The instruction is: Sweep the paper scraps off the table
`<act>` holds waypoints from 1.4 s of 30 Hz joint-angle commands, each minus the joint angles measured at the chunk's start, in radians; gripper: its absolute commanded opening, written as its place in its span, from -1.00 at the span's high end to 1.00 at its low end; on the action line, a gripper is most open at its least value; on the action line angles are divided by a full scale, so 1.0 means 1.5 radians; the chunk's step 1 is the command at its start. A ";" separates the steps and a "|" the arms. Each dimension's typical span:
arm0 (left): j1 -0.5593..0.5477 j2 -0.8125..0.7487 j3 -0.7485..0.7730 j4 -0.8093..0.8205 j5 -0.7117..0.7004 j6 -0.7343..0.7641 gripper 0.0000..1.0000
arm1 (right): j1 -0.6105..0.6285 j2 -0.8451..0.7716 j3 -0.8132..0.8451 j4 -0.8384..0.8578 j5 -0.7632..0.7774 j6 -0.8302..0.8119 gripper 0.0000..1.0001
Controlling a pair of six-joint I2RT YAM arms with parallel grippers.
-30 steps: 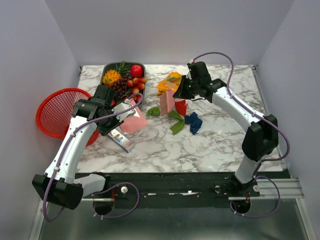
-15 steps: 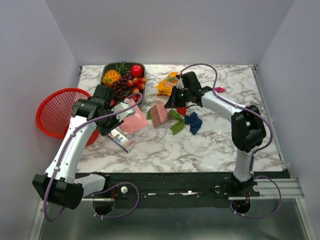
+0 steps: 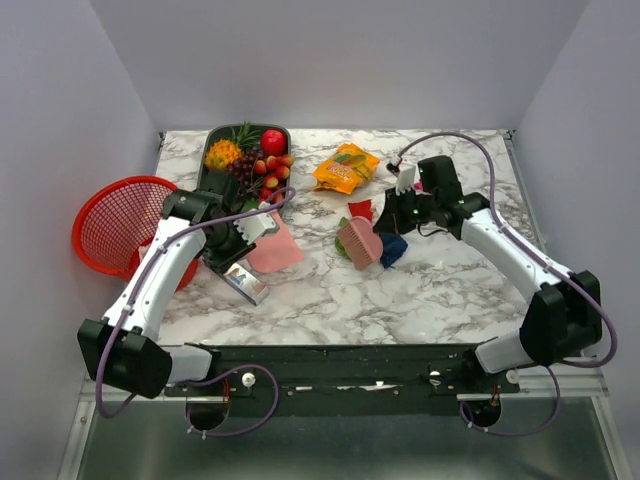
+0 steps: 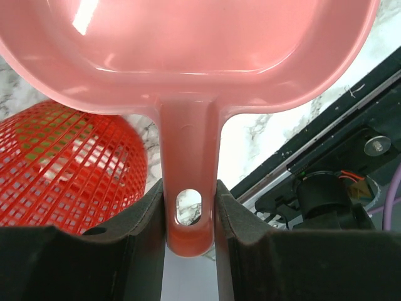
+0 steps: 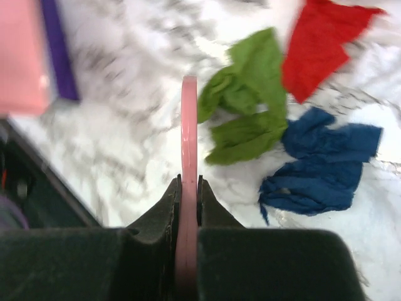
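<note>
The marble table (image 3: pixel 450 290) carries the paper scraps at its middle: a red one (image 3: pixel 360 208), a blue one (image 3: pixel 392 249) and a green one (image 3: pixel 343 223) partly hidden. My right gripper (image 3: pixel 398 212) is shut on a flat pink sweeper (image 3: pixel 358 242) standing against them. In the right wrist view the sweeper (image 5: pixel 188 138) is seen edge on in my gripper (image 5: pixel 188 185), with green (image 5: pixel 247 106), red (image 5: pixel 319 44) and blue (image 5: pixel 319 163) scraps to its right. My left gripper (image 3: pixel 238 226) is shut on the pink dustpan (image 3: pixel 275 250), on its handle (image 4: pixel 188 163).
A dark fruit tray (image 3: pixel 212 142) stands at the back left, an orange snack bag (image 3: pixel 345 167) behind the scraps. A red mesh basket (image 3: pixel 115 225) hangs off the table's left edge. A small silver packet (image 3: pixel 245 283) lies by the dustpan.
My right gripper has carried the sweeper rightward and nearer, pushing the green scraps toward the blue one. My left gripper has shifted a little, and the dustpan lies lower.
</note>
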 commanded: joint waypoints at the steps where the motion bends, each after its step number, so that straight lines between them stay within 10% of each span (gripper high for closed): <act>1: -0.038 0.039 -0.026 -0.004 0.015 0.021 1.00 | 0.007 -0.088 0.075 -0.178 -0.188 -0.309 0.99; 16: -0.190 0.260 0.035 0.070 -0.089 0.001 1.00 | 0.007 -0.135 0.027 -0.113 0.531 -0.503 0.99; 28: -0.230 0.376 0.068 0.106 -0.113 -0.049 1.00 | 0.081 -0.048 0.019 -0.142 0.378 -0.420 0.99; 42: -0.235 0.417 0.128 0.187 -0.023 -0.078 1.00 | 0.142 0.132 0.300 -0.207 0.074 -0.128 0.99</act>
